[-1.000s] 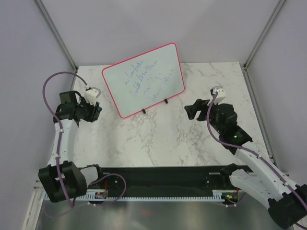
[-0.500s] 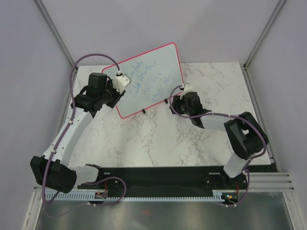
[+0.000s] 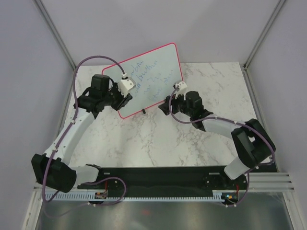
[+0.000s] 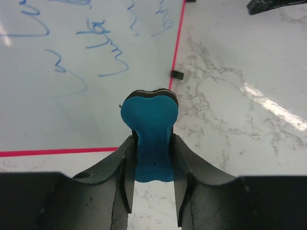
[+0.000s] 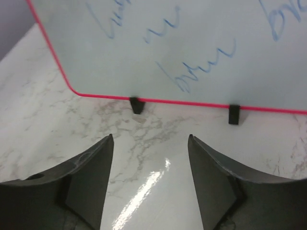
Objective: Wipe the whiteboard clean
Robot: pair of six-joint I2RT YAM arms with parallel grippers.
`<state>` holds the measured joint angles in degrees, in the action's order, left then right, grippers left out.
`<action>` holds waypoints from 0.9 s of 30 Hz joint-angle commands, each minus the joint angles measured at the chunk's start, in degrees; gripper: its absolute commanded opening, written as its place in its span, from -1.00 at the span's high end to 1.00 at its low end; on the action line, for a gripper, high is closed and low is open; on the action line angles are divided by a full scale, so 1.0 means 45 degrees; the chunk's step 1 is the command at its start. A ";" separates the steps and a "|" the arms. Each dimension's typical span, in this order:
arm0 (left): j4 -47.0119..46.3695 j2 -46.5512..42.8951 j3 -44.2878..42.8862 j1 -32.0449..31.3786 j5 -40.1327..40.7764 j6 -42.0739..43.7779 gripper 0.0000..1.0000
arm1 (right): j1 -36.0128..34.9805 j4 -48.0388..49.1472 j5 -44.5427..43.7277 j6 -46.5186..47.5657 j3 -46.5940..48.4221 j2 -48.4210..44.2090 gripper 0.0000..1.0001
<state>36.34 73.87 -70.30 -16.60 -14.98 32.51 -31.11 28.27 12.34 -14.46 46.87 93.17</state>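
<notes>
The whiteboard point(image 3: 156, 72) stands tilted on small black feet at the back of the marble table, with blue handwriting on it. My left gripper point(image 3: 125, 99) is at its lower left part, shut on a blue eraser point(image 4: 149, 120) whose head lies over the board's white surface near the bottom pink-red frame point(image 4: 57, 153). I cannot tell whether the eraser touches the board. My right gripper point(image 3: 166, 106) is open and empty, low over the table just in front of the board's lower right edge. The right wrist view shows the writing point(image 5: 201, 67) and two feet point(image 5: 136, 104) beyond my gripper point(image 5: 150, 139).
The marble table point(image 3: 158, 139) lies in front of the board. Grey walls close in the left, back and right. A black rail point(image 3: 158, 175) with the arm bases runs along the near edge. One of my right gripper's fingers point(image 4: 273, 5) shows in the left wrist view.
Both arms swung in from the table's sides to the board. In the last half second the left gripper slid slightly right and up along the board, and the right gripper shifted a little left.
</notes>
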 commanded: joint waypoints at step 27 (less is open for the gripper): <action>0.3761 -0.3035 0.0955 -0.3498 -0.5304 0.3967 0.96 | -0.2460 -0.5111 0.8255 0.7198 0.1732 -0.5606 -0.82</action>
<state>51.53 61.21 -66.13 -31.62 -40.23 48.47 -41.36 6.92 47.51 14.02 52.49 68.58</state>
